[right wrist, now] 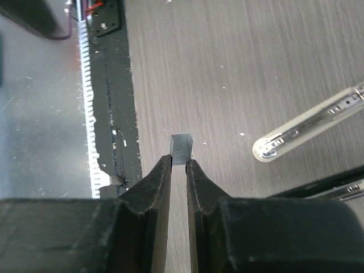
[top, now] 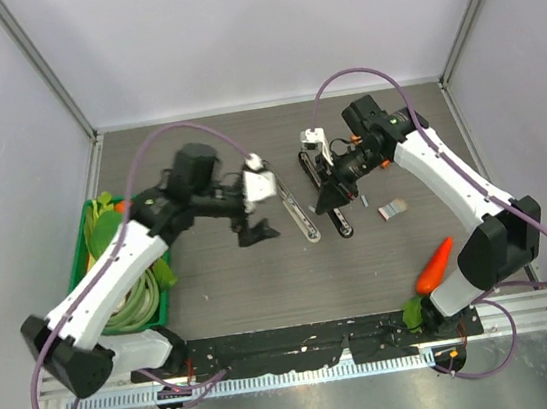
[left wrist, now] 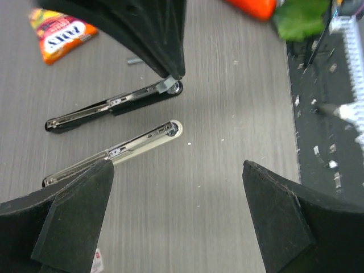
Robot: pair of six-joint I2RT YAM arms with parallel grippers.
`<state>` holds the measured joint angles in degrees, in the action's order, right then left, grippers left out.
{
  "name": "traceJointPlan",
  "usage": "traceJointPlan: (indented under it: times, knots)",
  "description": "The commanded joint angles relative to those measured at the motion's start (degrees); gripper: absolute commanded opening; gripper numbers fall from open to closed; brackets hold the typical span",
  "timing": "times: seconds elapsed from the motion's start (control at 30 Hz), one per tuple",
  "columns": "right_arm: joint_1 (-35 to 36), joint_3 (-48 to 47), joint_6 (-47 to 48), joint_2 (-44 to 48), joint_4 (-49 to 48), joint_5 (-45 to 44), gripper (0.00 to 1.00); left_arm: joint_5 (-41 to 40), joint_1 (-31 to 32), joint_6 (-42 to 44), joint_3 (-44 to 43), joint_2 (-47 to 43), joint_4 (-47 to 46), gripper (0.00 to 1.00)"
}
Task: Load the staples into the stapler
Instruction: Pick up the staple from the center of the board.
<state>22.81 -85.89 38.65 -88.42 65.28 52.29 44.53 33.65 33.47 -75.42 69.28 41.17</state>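
Note:
My right gripper (right wrist: 179, 162) is shut on a short grey strip of staples (right wrist: 182, 148), which sticks out past the fingertips above the tabletop. In the top view this gripper (top: 328, 200) hangs over the black stapler (top: 324, 193), which lies opened out flat. A silver-white stapler (top: 300, 216) lies opened just to its left. The black stapler (left wrist: 114, 105) and the silver one (left wrist: 114, 147) lie side by side ahead of my left gripper (left wrist: 177, 170), which is wide open with bare table between its fingers. The small white and red staples box (top: 393, 210) sits right of the staplers.
An orange-red snack packet (left wrist: 57, 34) lies beyond the black stapler. A toy carrot (top: 434, 264) with green leaves (top: 412, 312) rests by the right arm's base. A green basket (top: 83, 252) holding coiled green items stands at the left edge. The black rail (top: 302, 347) runs along the near edge.

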Motion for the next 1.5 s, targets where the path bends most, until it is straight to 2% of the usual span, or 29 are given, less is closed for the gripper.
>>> traceJointPlan:
  times: [0.0, 0.13, 0.3, 0.57, 0.67, 0.9, 1.0, 1.27, 1.37, 1.47]
  knots:
    - [0.83, -1.31, 6.16, -0.7, 7.31, 7.2, 0.11, -16.32, 13.35, 6.86, 1.33, 5.42, -7.15, 1.0]
    - [0.84, 0.45, 12.74, -0.96, 10.39, 9.05, 0.11, -15.36, 17.5, 6.43, -2.96, 12.1, -5.84, 1.0]
    - [0.92, 3.62, 18.73, 0.97, 13.9, 11.34, 0.12, -13.6, 17.77, 5.55, -6.84, 17.02, -4.52, 1.0]
    - [0.92, 5.12, 19.27, -0.34, 13.21, 11.51, 0.12, -11.49, 17.86, 3.09, -6.67, 16.77, -5.57, 0.99]
    - [1.01, 3.28, 19.88, -2.36, 14.95, 12.39, 0.12, -10.26, 18.56, 3.26, -6.06, 16.24, -5.05, 0.96]
    - [0.83, 0.9, 22.96, -4.74, 18.48, 13.8, 0.12, -9.38, 19.44, 3.7, -4.83, 15.45, -4.52, 0.74]
    - [0.57, 1.25, 23.22, -4.31, 18.48, 13.8, 0.12, -9.9, 19.53, 3.88, -4.48, 15.28, -4.6, 0.68]
    - [-0.48, 1.6, 23.75, -3.42, 18.57, 14.15, 0.12, -10.87, 19.61, 4.58, -3.69, 15.28, -4.34, 0.62]
    - [-0.66, 1.34, 24.19, -3.69, 19.27, 14.42, 0.12, -10.96, 19.53, 4.58, -3.51, 15.28, -4.52, 0.53]
    - [-0.66, 1.25, 24.98, -3.78, 19.8, 14.5, 0.12, -11.4, 19.53, 4.41, -3.25, 15.28, -4.95, 0.53]
